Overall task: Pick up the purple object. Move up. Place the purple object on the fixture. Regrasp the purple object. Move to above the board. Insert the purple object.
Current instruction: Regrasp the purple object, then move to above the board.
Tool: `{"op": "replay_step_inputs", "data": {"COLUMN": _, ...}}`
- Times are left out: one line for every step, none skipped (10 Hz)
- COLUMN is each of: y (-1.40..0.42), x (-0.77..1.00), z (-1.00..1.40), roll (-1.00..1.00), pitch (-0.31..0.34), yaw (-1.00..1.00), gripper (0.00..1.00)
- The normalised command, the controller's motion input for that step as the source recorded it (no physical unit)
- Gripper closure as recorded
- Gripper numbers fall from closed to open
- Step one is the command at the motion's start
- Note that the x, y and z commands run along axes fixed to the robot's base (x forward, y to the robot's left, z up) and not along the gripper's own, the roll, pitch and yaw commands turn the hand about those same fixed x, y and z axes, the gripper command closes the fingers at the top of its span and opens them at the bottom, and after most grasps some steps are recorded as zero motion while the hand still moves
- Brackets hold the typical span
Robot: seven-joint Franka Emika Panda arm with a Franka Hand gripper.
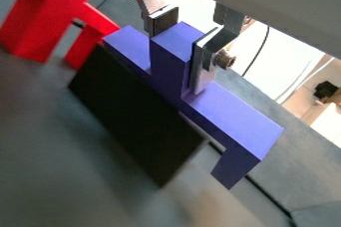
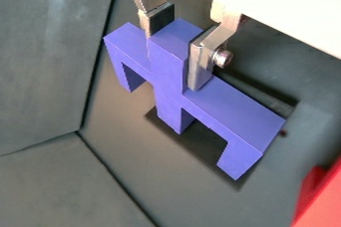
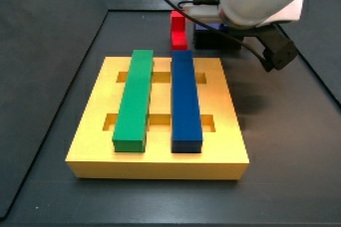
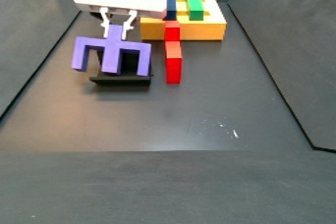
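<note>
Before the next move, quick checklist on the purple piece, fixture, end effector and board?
1. End effector astride the purple piece's centre arm: ok.
2. Fingers actually clamping it: ok.
3. Purple piece on the fixture: ok, standing upright against it.
4. Red block apart from the purple piece: ok.
5. Board has a free slot: ok; green bar and blue bar lie across it.

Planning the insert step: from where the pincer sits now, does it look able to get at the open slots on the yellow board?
Probably yes. The pincer is closed on the purple object over the fixture; the board lies close by, its top open between the green bar and blue bar.
</note>
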Motion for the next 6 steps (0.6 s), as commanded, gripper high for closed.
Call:
{"op": "replay_step_inputs", "data": {"y": 0.0, "x": 0.0, "z": 0.0, "roll": 0.0, "pitch": 0.0, "yaw": 0.0, "gripper": 1.0}}
{"op": "replay_step_inputs", "data": {"y": 0.0, "x": 0.0, "z": 0.0, "roll": 0.0, "pitch": 0.0, "yaw": 0.0, "gripper": 1.0}}
{"op": "replay_step_inputs", "data": {"y": 0.0, "x": 0.0, "z": 0.0, "roll": 0.0, "pitch": 0.0, "yaw": 0.0, "gripper": 1.0}}
{"op": "replay_step_inputs", "data": {"y": 0.0, "x": 0.0, "z": 1.4, "roll": 0.0, "pitch": 0.0, "yaw": 0.0, "gripper": 1.0}}
{"op": "replay_step_inputs", "data": {"y": 0.02, "x": 0.01, "z": 1.4, "roll": 0.0, "pitch": 0.029, "yaw": 0.02, "gripper": 1.0}}
{"op": "replay_step_inputs", "data": {"y": 0.04, "x": -0.01, "z": 1.4, "roll": -0.09, "pitch": 0.056, "yaw": -0.01, "gripper": 1.0}}
